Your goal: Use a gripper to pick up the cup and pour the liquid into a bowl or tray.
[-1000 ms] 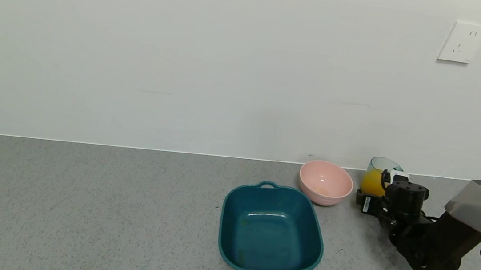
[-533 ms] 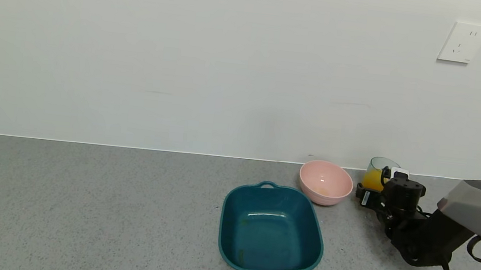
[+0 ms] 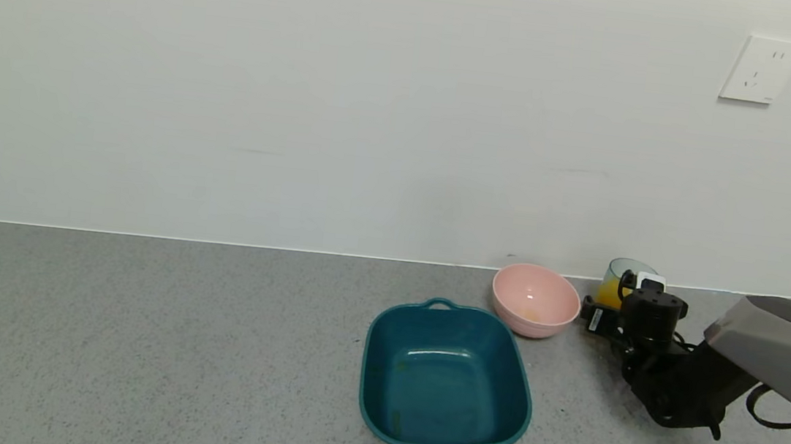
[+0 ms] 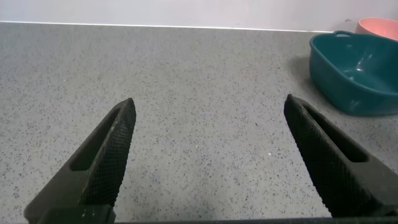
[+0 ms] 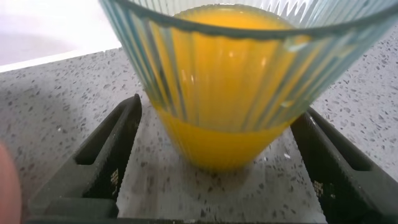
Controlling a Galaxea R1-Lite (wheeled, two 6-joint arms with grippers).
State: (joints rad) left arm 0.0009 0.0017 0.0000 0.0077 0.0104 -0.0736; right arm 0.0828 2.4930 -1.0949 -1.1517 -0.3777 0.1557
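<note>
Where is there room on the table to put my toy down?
Lots of bare counter lies left of the teal tub, up to the wall. It is crowded on the right: pink bowl, cup and the right claw around it sit close together.

We see 3 vessels on the counter (image 3: 133, 341).
The cup (image 3: 618, 284) stands right of the bowl (image 3: 535, 299); the tub (image 3: 446, 376) lies before the bowl, slightly left.
</note>
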